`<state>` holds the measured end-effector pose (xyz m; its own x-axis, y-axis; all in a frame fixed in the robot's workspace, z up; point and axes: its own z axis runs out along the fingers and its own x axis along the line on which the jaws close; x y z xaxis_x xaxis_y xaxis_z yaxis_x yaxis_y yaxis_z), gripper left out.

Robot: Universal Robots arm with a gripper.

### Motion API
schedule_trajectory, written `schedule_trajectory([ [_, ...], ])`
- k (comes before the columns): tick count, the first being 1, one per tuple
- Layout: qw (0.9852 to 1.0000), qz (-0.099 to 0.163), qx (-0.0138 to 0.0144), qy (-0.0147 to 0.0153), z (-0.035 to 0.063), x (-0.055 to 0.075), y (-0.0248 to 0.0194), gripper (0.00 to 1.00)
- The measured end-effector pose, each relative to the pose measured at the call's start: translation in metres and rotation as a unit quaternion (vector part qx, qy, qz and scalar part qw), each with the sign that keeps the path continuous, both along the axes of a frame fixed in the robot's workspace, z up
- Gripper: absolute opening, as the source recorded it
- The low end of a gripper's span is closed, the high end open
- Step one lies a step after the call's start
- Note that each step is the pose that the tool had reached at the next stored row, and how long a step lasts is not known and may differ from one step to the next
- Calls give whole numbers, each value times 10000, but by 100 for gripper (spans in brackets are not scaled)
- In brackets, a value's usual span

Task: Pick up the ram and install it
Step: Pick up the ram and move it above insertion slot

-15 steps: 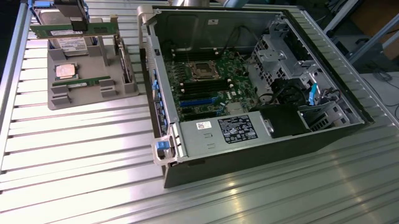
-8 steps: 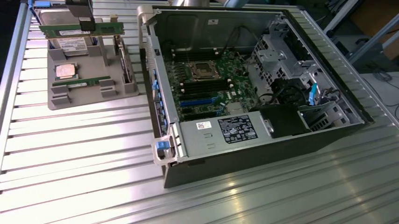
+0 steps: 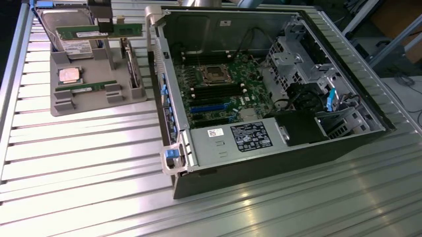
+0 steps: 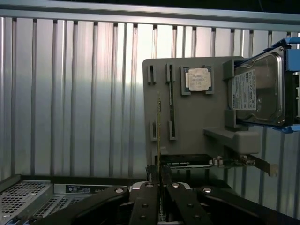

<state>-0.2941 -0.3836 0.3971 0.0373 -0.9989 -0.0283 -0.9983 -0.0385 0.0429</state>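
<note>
My gripper (image 3: 104,23) hangs over the back of the grey tray (image 3: 92,103), shut on the top edge of a ram (image 3: 99,32), a long green stick with a white label. The stick is lifted clear of the tray and held level. In the wrist view the ram (image 4: 159,136) appears edge-on as a thin line running out from between the closed fingers of the gripper (image 4: 159,172). A second ram (image 3: 89,88) stands in a tray slot, and it is also in the wrist view (image 4: 171,101). The open computer case (image 3: 173,163) lies on the exterior view's right, with the motherboard's dark memory slots (image 3: 212,92) exposed.
The tray also carries a hard drive (image 3: 66,19), a square silver CPU (image 3: 70,75) and an upright expansion card (image 3: 134,64). Inside the case are the CPU socket (image 3: 216,73), a power supply (image 3: 240,137) and drive cages (image 3: 293,54). A ribbed metal table (image 3: 86,168) stretches in front.
</note>
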Motion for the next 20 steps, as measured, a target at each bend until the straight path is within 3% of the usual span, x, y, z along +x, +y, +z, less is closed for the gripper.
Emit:
schedule_trajectory([
  [20, 10000, 0, 0, 0, 0, 348, 0, 13],
])
